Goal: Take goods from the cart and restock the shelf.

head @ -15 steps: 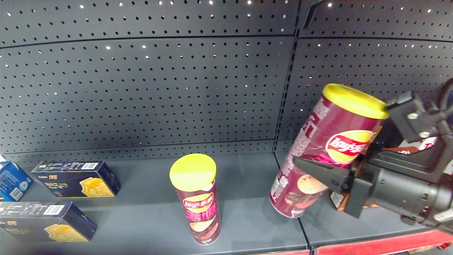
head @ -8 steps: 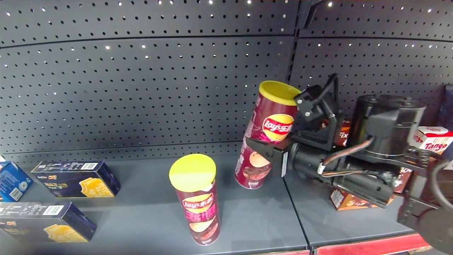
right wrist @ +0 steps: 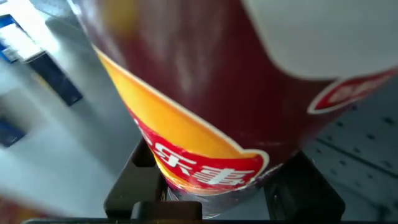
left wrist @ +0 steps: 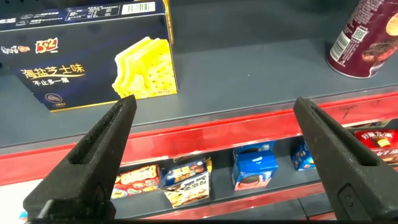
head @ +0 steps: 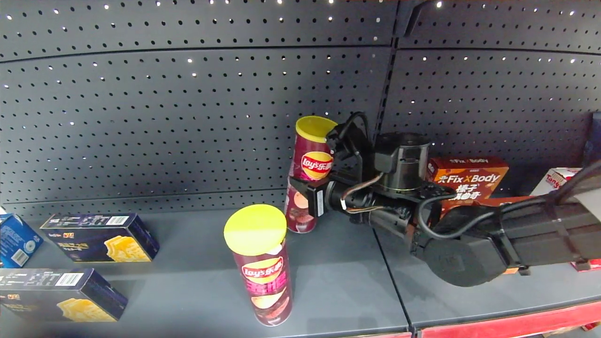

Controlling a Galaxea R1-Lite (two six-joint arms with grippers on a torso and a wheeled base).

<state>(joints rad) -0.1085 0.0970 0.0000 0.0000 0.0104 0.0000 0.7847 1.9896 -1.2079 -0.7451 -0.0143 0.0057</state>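
We are at the placing step. Our left gripper (left wrist: 213, 106) hangs just off the front edge of the shelf (head: 188, 263), pincer apart and holding nothing. Midway along that edge the front can (head: 263, 272) already stands upright. Behind it, towards the back edge, our right gripper (head: 306, 187) is clamped round the waist of the held can (head: 313, 157), which leans a little. We cannot tell whether its base touches the deck. Next, we judge, it needs righting and setting flat before the pincer lets go.

By the left edge, the cracker boxes (head: 101, 237) lie flat: dark blue printed card, sharp-cornered. Both cans are tall, smooth maroon cylinders with yellow plastic lids, and we expect them to topple easily. The shelf is matt grey metal with a perforated back panel (head: 188, 117). Further right, an orange carton (head: 469, 178) stands at the back.
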